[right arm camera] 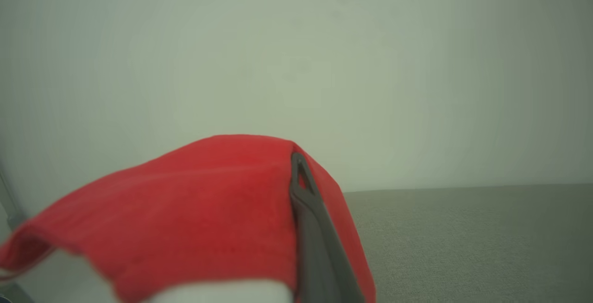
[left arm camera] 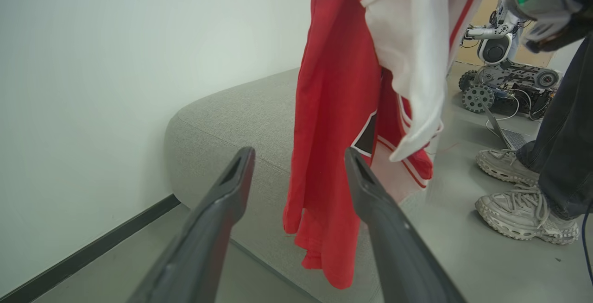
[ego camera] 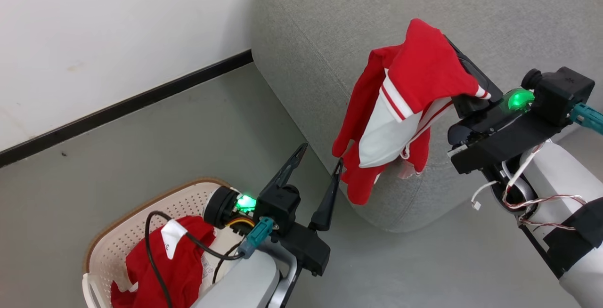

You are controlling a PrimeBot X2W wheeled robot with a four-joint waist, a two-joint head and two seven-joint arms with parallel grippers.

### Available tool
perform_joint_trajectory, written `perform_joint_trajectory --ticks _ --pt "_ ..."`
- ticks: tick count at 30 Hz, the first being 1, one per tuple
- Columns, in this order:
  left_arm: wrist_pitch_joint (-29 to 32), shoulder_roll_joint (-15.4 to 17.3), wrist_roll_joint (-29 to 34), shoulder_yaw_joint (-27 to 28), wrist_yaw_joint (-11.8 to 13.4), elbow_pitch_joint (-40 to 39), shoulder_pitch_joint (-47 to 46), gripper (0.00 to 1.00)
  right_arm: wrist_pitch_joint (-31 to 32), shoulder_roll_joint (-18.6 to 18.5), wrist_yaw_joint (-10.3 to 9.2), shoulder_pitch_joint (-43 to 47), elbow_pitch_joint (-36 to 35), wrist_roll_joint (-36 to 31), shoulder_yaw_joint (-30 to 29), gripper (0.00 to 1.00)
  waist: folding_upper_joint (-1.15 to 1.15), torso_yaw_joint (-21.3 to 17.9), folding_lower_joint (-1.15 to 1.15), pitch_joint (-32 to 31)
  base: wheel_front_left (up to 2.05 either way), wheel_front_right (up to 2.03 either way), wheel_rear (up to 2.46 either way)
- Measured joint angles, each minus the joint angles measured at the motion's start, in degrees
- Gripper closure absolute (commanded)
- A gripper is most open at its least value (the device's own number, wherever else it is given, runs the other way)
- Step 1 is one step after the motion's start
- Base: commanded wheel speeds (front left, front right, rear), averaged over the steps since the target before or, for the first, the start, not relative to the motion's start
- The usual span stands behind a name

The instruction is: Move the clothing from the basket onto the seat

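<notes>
Now, head view, right claw: the right claw (ego camera: 465, 68) is pinching the jersey (ego camera: 410, 77) at its top fold. Its fingers are lying pressed together under the draped cloth and pointing out over the seat (ego camera: 353, 20).
Head view, jersey: it is hanging from the claw with its long axis pointing down. The hem is dangling in front of the seat's rounded corner and is not resting on the cushion.
Head view, left claw: the left claw (ego camera: 321, 155) is standing spread and empty, just beside the jersey's lower sleeve. I cannot tell whether they are touching.
Head view, basket: the basket (ego camera: 188, 199) is sitting on the floor at lower left, holding a plain red garment (ego camera: 165, 261).
Left wrist view, left claw: the left claw (left arm camera: 300, 151) is gaping wide, with the jersey (left arm camera: 336, 108) hanging beyond it between the tips. The seat (left arm camera: 222, 113) is lying behind and below.
Right wrist view, right claw: one finger of the right claw (right arm camera: 301, 173) is showing near the centre line and the other is hiding under the jersey (right arm camera: 208, 192). The seat (right arm camera: 463, 238) is stretching ahead, lower than the claw.
Coming move: the seat top is lying forward of and below the right claw. That arm is likely needing to carry the jersey further in before letting go, or the hem may drag the jersey off the corner.
</notes>
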Motion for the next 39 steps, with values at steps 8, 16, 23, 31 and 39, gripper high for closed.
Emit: perform_joint_trajectory --ticks 8,16,23,31,39 --pt "0.0 0.0 -0.5 -2.4 0.0 -0.1 -1.6 0.0 0.0 -3.2 0.0 -0.1 -0.3 0.2 -1.9 1.0 0.0 -1.4 0.0 1.9 0.0 0.0 0.0" --pt "0.0 0.1 -0.8 -3.6 0.0 -0.1 -1.7 0.0 0.0 -8.1 0.01 -4.2 0.9 0.3 -6.3 1.0 0.0 -0.8 0.0 4.2 0.0 0.0 0.0" --pt "0.0 0.2 -0.8 -5.3 0.0 -0.5 -3.9 0.0 0.0 -13.3 0.01 -9.1 3.8 1.3 -9.8 1.0 0.0 0.6 0.0 7.3 0.0 0.0 0.0" --pt "0.0 0.4 -0.8 -7.4 0.0 -0.9 -6.3 0.0 0.0 -20.3 0.01 -15.8 7.1 3.0 -12.8 1.0 0.0 2.7 0.01 11.9 0.0 0.0 0.0" --pt "0.0 0.5 -0.5 -9.3 0.0 -1.2 -9.4 0.0 0.0 -24.2 0.07 -21.4 9.1 3.8 -13.5 1.0 0.01 5.1 0.01 17.1 0.0 0.0 0.0"
